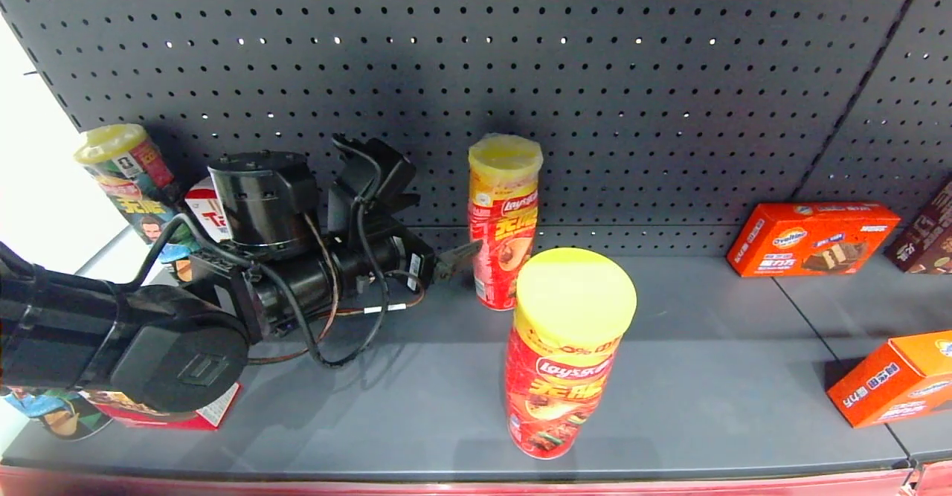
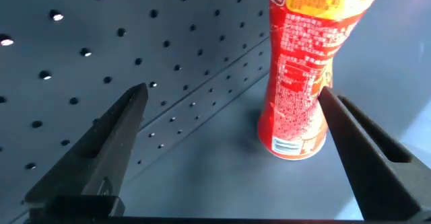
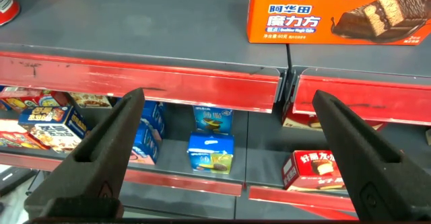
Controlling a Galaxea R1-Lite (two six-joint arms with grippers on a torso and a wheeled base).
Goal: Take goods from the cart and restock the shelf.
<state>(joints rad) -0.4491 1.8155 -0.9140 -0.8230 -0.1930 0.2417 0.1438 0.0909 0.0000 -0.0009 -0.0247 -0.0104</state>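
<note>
Red chip can (image 2: 296, 83), top cut off, near spread left fingers (image 2: 114, 140).

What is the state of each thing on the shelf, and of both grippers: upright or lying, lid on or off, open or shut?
rear chip can: upright, lid on
front chip can: upright, lid on
orange box at the back: upright
left gripper: open, empty
right gripper: open, empty
</note>
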